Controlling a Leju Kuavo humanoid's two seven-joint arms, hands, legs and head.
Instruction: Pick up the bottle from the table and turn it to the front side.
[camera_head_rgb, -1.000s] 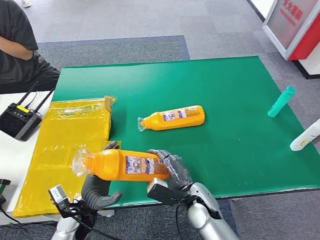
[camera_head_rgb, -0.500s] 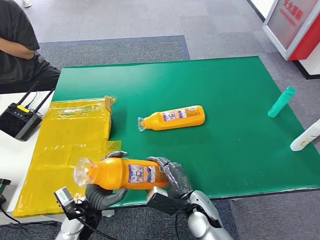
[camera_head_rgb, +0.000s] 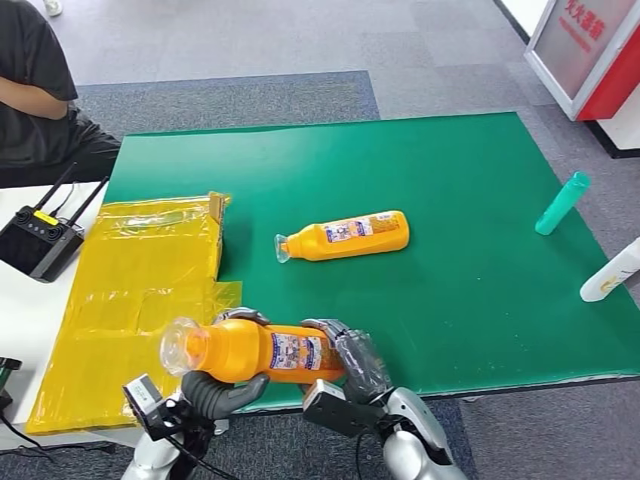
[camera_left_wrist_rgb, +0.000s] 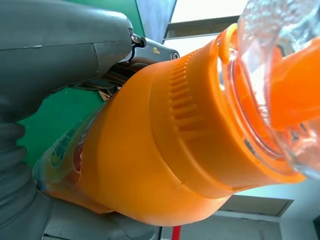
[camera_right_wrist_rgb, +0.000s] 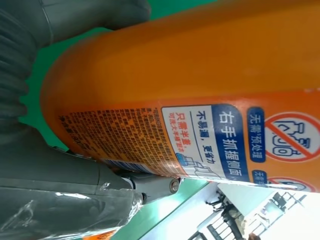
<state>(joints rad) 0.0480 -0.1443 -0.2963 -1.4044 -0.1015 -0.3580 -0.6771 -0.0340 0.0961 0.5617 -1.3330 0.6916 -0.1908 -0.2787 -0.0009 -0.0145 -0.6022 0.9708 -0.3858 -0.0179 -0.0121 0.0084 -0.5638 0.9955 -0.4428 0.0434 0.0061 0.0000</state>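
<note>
The green surface (camera_head_rgb: 468, 260) fills the middle of the head view, with a yellow plastic sheet (camera_head_rgb: 128, 290) lying over its left part. At the lower centre of the frame, over the near edge, the orange bottle (camera_head_rgb: 260, 351) is held lying sideways, its clear cap toward the left and its label facing up. The left hand (camera_head_rgb: 215, 390) grips it under the neck end, fingers (camera_left_wrist_rgb: 56, 55) clamped round the body; the right hand (camera_head_rgb: 355, 358) grips the base end, fingers wrapped over it. A second orange bottle (camera_head_rgb: 343, 236) lies flat mid-frame. At the right edge lie a teal bottle (camera_head_rgb: 562, 203) and a white bottle (camera_head_rgb: 611, 271). A black remote (camera_head_rgb: 38, 242) sits far left.
</note>
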